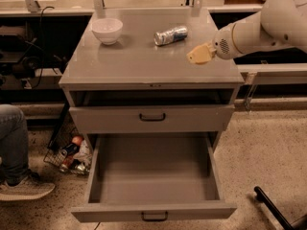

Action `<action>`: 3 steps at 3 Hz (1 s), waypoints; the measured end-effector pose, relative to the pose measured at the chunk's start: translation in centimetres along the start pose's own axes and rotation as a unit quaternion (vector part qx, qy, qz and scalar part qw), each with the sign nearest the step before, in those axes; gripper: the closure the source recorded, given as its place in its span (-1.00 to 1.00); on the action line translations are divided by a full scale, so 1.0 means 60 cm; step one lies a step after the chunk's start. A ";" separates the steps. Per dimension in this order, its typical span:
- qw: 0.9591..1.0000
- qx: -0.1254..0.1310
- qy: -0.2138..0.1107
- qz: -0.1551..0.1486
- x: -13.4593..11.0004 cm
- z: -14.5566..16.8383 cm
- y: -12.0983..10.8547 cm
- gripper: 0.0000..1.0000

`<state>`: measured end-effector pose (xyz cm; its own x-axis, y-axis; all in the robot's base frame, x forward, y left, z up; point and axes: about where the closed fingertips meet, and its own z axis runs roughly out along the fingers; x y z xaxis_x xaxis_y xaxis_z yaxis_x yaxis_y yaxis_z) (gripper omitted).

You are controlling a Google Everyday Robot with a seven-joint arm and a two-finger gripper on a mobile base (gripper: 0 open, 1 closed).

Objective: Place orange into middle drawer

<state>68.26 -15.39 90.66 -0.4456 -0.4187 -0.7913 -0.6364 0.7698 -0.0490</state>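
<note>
My gripper (199,54) reaches in from the right on a white arm and hovers over the right front part of the cabinet top (144,61). No orange shows anywhere in view. The middle drawer (153,176) is pulled wide open below; it is grey and deep, with a small black handle (154,216) on its front, and its inside looks bare. The gripper is well above the drawer, toward its right side.
A white bowl (107,29) and a crushed silver-blue can (171,35) sit at the back of the top. The upper grey drawer (152,117) is pushed in. A seated person's leg and shoe (19,176) are at left, next to a wire basket of items (72,155).
</note>
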 end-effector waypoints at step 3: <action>0.998 -0.028 0.055 -0.027 0.156 -0.033 0.157 1.00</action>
<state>56.83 -13.04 83.99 -0.4750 -0.5117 -0.7159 -0.6942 0.7179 -0.0525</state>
